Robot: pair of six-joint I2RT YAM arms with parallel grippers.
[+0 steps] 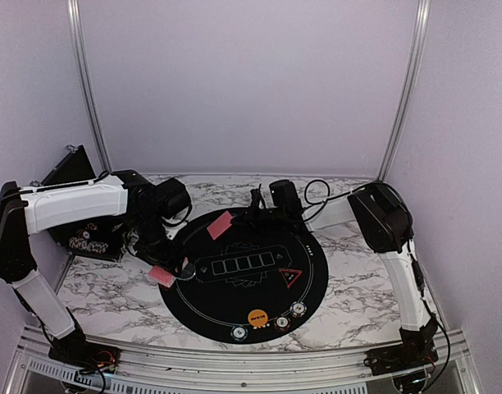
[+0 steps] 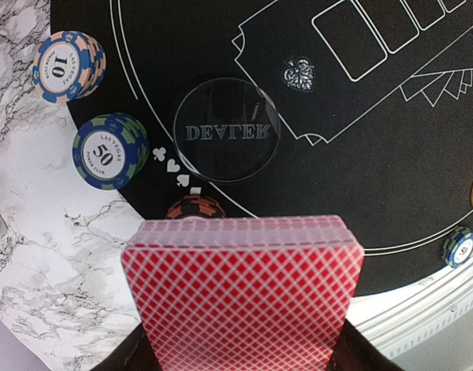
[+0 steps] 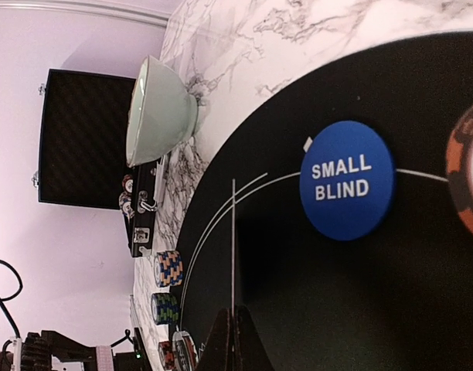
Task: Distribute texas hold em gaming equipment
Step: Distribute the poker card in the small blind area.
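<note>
Left wrist cam: left gripper clamped deck; right gripper jaws pinched shut on one card, prob. needing flat, low release onto mat w/o sliding.

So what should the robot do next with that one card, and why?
Probably the right tool should lower its single card onto the black mat and let go. The tool is shut on that card and holds it above the mat. No card shows on the mat yet, and the left tool holds the deck, ready for more dealing.
</note>
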